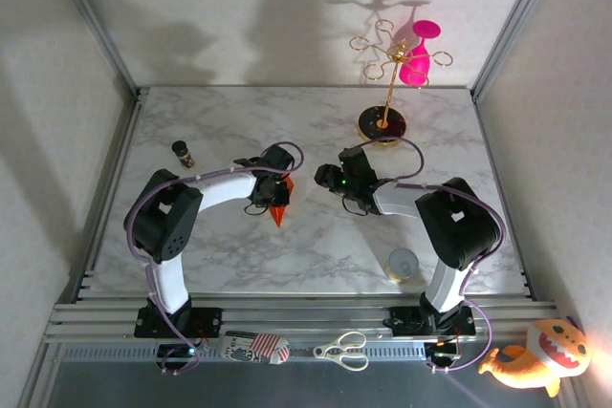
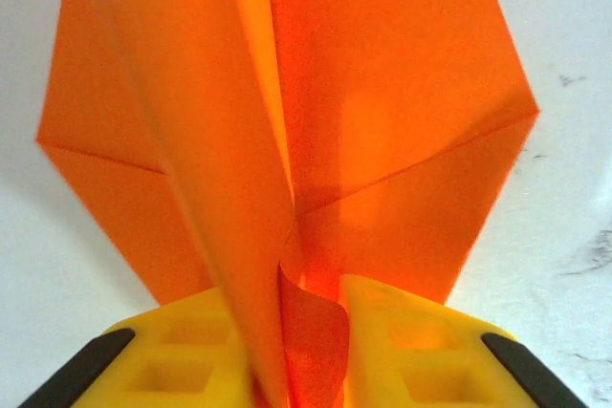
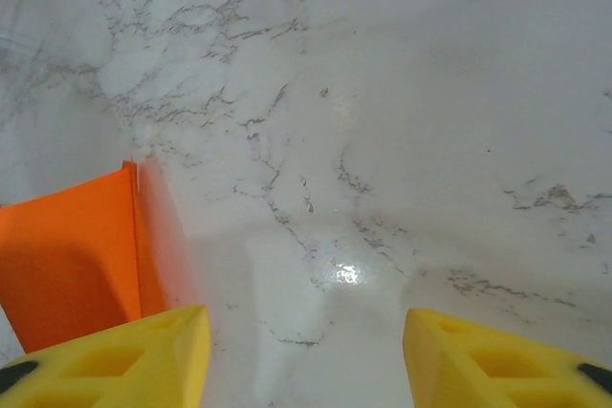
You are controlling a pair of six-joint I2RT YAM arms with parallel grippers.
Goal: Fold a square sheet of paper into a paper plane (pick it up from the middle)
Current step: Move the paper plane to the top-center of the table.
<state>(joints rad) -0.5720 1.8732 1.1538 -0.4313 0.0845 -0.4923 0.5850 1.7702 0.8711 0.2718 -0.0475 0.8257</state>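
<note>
1. At 6 o'clock in the top view, the scissors [image 1: 342, 351] lay off the marble table [image 1: 229, 265], near the arm bases and clear of the work zone.
2. At table centre, the left gripper [image 2: 306, 355] was part open around the paper plane [image 2: 382, 93]. Its yellow fingers [image 2: 191, 346] stood on either side of the gathered middle layers. Closing the fingers would probably keep the creased layers together while leaving both flaps free to spread toward 10 and 2 o'clock in the left wrist view.
3. The right gripper [image 3: 306, 341] stood just beside the plane at 3 o'clock, its jaws apart and holding nothing. The paper's edge showed at 9 o'clock in its wrist view. This position probably kept it ready to assist without disturbing the fold.
4. In the top view, the plane's long axis ran roughly 12 to 6 o'clock, with the narrow tip toward 6. Whether it touched the table could not be determined.
5. Farthest out, at 1 o'clock, the gold stand [image 1: 387, 93] and pink glass [image 1: 417, 62] stood together.
</note>
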